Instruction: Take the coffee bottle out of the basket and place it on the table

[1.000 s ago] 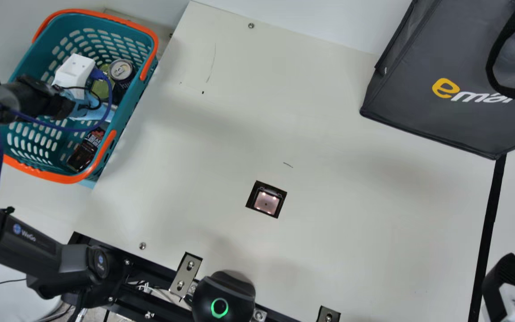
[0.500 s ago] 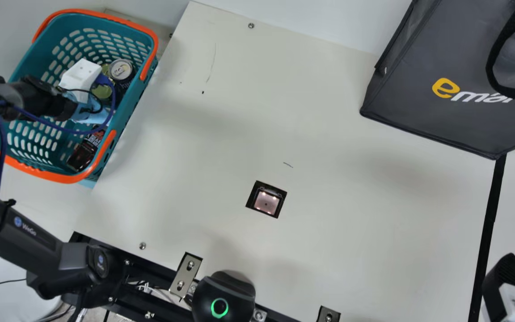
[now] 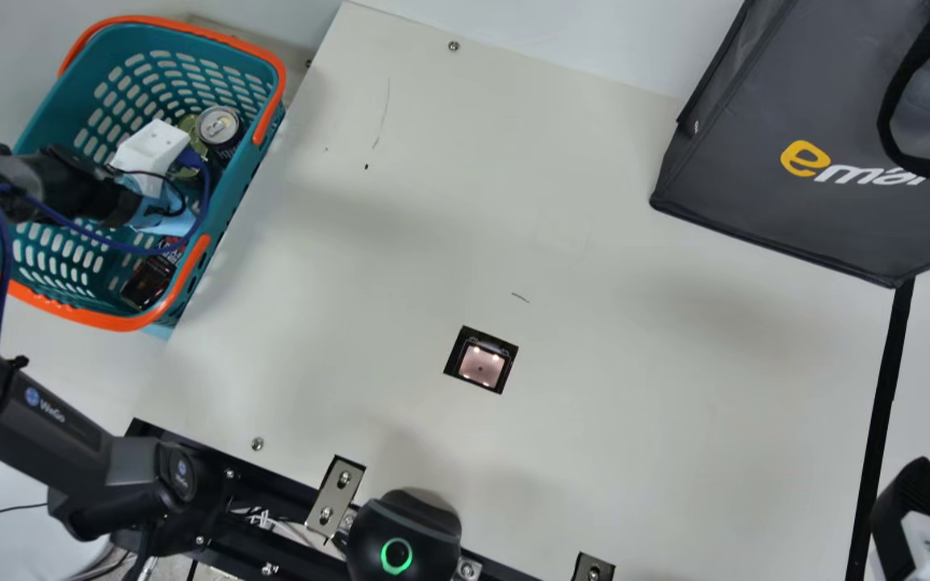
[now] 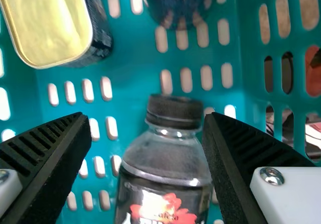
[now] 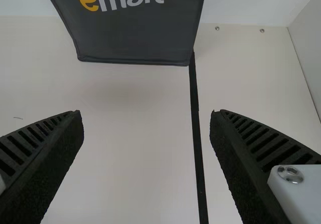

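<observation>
Right, start with your main view: the teal basket (image 3: 69,105) with orange handles sits at ten o'clock, and your left gripper (image 3: 150,153) is inside it. A silver-topped can (image 3: 219,127) stands at the basket's two o'clock. On the cream table (image 3: 400,242), a small dark-framed square (image 3: 481,365) lies near the view's centre. You have a dark grey bag (image 3: 828,105) at two o'clock, a black strip (image 3: 885,403) running down towards five, and your right gripper (image 3: 917,504) at four.

In your left wrist view, the left gripper (image 4: 146,117) is open around the coffee bottle (image 4: 168,156), which is in the basket; its black cap (image 4: 174,112) is between the fingertips. You can't tell whether either finger touches it. A gold-topped tin (image 4: 47,20) is near the bottle.

In your right wrist view, the right gripper (image 5: 146,113) is wide open above the table, near the bag.
</observation>
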